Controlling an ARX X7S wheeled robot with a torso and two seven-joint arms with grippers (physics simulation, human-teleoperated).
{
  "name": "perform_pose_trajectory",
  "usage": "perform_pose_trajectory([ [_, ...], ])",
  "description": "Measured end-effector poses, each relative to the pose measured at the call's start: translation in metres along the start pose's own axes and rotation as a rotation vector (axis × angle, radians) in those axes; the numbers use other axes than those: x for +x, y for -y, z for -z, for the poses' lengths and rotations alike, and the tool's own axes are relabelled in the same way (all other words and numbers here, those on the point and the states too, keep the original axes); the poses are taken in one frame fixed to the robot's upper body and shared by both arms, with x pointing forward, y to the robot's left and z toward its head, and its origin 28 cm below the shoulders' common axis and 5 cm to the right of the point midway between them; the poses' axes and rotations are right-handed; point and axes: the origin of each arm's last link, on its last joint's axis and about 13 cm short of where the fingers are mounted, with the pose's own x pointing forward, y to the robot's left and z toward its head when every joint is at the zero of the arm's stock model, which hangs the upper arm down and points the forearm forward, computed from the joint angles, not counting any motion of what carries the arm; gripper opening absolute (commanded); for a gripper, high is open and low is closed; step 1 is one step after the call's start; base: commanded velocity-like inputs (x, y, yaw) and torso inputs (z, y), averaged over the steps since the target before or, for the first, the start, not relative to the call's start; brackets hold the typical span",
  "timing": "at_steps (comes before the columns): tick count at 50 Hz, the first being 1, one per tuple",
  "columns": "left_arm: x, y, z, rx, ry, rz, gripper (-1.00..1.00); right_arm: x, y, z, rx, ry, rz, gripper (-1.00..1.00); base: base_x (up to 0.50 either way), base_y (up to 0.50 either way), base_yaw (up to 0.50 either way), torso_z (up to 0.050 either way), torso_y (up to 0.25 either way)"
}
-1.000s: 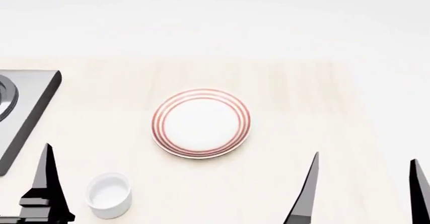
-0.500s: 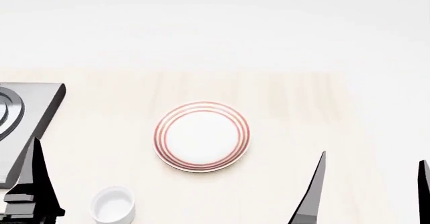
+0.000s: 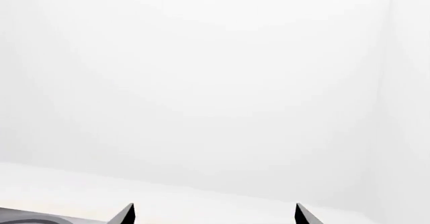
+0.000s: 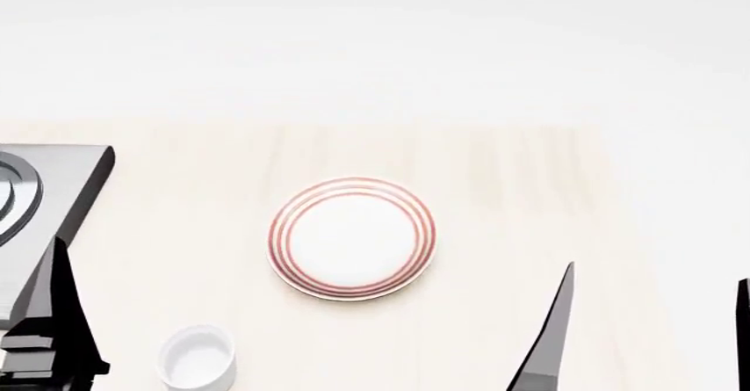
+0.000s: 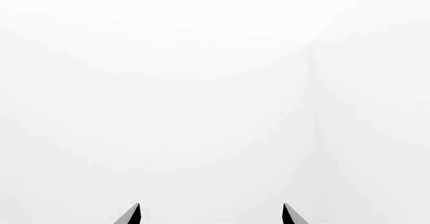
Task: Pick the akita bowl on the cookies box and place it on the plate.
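Observation:
The plate [image 4: 351, 237], white with thin red rings, lies in the middle of the pale wooden counter in the head view. The akita bowl and the cookies box are out of view in every frame. My left gripper [image 3: 215, 210] is open, its two dark tips wide apart with only white wall between them. In the head view one of its fingers [image 4: 53, 312] rises at the lower left. My right gripper [image 4: 656, 277] is open too, to the plate's lower right. The right gripper [image 5: 211, 208] holds nothing in its wrist view.
A small plain white cup [image 4: 197, 358] stands near the front edge, beside the left finger. A dark hob [image 4: 65, 189] covers the counter's left end. The pale counter [image 4: 515, 180] ends at a white wall behind.
The head view has tilted, so the plate, cup and hob sit lower in the picture than two seconds ago. Both grippers stay open, their fingers shifted only slightly.

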Motion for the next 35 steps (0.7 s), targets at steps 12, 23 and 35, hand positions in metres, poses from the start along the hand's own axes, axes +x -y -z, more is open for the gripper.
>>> perform_pose_trajectory([
  [12,0.0002,-0.0017,-0.0006,-0.008,0.004,0.005,1.0,0.0003,0.0007,-0.0006,-0.003,0.003,-0.001,1.0,0.0,0.0,0.0,0.013,0.0],
  [23,0.0026,-0.0056,-0.006,-0.023,0.033,-0.004,1.0,0.0004,0.0016,-0.0016,-0.007,0.008,0.003,1.0,0.0,0.0,0.0,0.0,-0.212],
  [35,0.0035,-0.0074,-0.0087,-0.026,0.048,-0.015,1.0,0.0007,0.0023,-0.0027,-0.013,0.013,0.005,1.0,0.0,0.0,0.0,0.0,-0.25],
])
